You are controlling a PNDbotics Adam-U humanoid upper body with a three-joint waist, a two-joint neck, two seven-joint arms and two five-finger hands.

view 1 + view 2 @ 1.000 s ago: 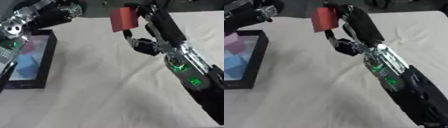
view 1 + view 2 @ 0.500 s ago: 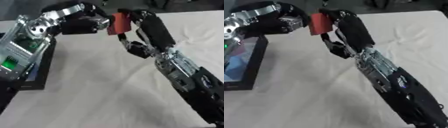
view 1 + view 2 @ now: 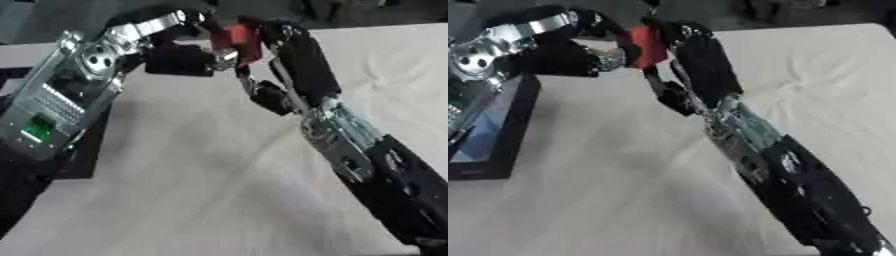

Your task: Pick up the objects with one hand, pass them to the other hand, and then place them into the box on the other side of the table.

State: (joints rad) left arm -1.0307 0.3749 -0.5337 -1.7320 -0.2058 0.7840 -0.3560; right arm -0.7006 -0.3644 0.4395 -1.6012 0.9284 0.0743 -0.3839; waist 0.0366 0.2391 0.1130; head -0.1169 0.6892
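Small red block [image 3: 234,40], flat-sided, held up in the air over the far part of the white cloth-covered table [image 3: 210,190], between the two hands, near the table's far edge

Far left: black open-topped box [image 3: 496,135] resting on the cloth at the table's left side, pale blue contents showing inside, mostly hidden in the left eye view behind the silver and black left forearm

Left hand [image 3: 179,55] reaching in from the left with fingers curled around toward the block; one finger arching over the top, fingertips [image 3: 210,25] touching or nearly touching the block's left face; whether closed on it, cannot tell for sure, though clearly curled about it

Block upright, slightly tilted, well above the cloth and well apart from the box

Right hand [image 3: 280,47] just right of the block, fingers [image 3: 293,60] wrapped along its right side and pinching it, thumb side lower and hanging toward the cloth

Right forearm running down to the lower right corner, black with a silver section at mid-length

Wrinkled cloth at upper right
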